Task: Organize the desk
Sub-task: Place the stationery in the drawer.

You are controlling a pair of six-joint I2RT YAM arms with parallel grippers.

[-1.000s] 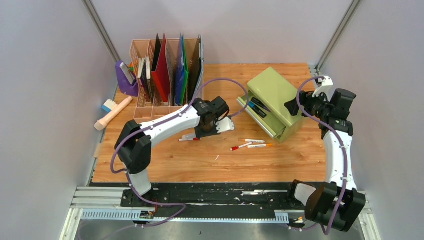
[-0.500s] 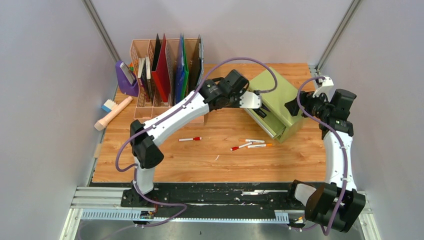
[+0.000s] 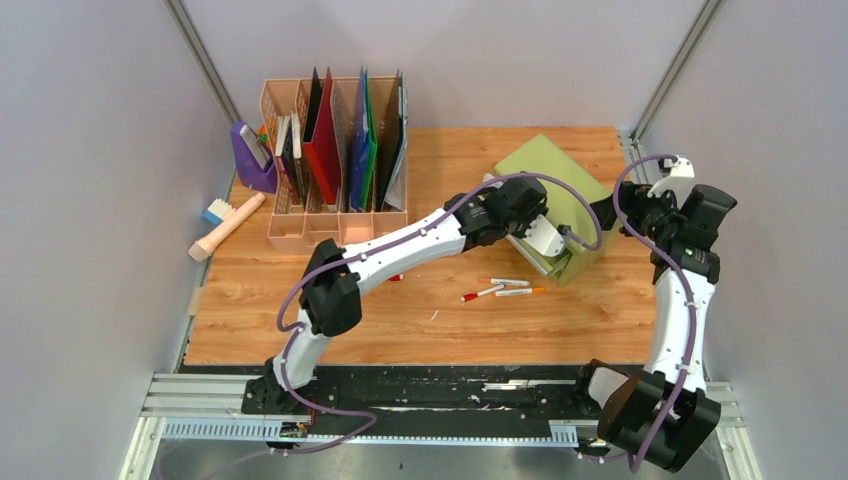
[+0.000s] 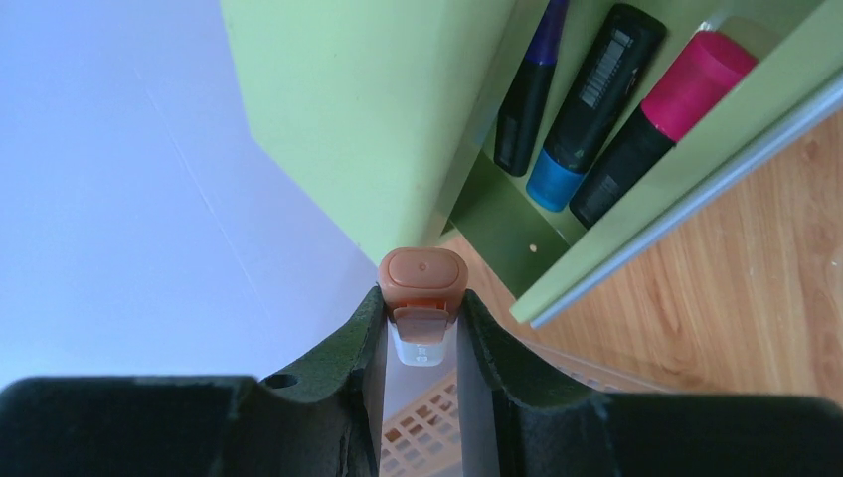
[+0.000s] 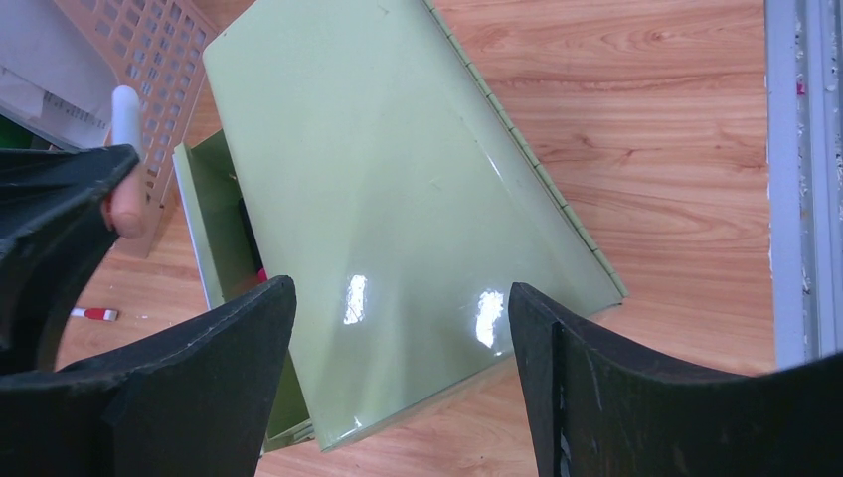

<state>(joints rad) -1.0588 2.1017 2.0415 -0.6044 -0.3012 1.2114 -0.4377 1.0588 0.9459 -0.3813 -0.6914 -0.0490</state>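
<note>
Left end effector (image 4: 422, 308) is clamped on a marker (image 4: 422, 283) with an orange-brown cap, poised at the open drawer (image 4: 686, 149) of the green cabinet (image 3: 565, 175), which stands toward 2 o'clock on the desk (image 3: 420, 325). Only the cap end shows between the fingers, so the hold may be thin. A release from here could send the marker off the drawer's front wall and onto the desk, or drop it crosswise on the three markers (image 4: 587, 109) lying inside, jamming the drawer when it is pushed shut. Right end effector (image 5: 398, 298) hangs with its jaws wide apart over the cabinet's top, holding nothing — the cabinet is unbraced, and a nudge from the left arm may skid it. Loose pens (image 3: 505, 288) lie at 7 o'clock of the drawer — within sweep of the left forearm if it pulls back low.
</note>
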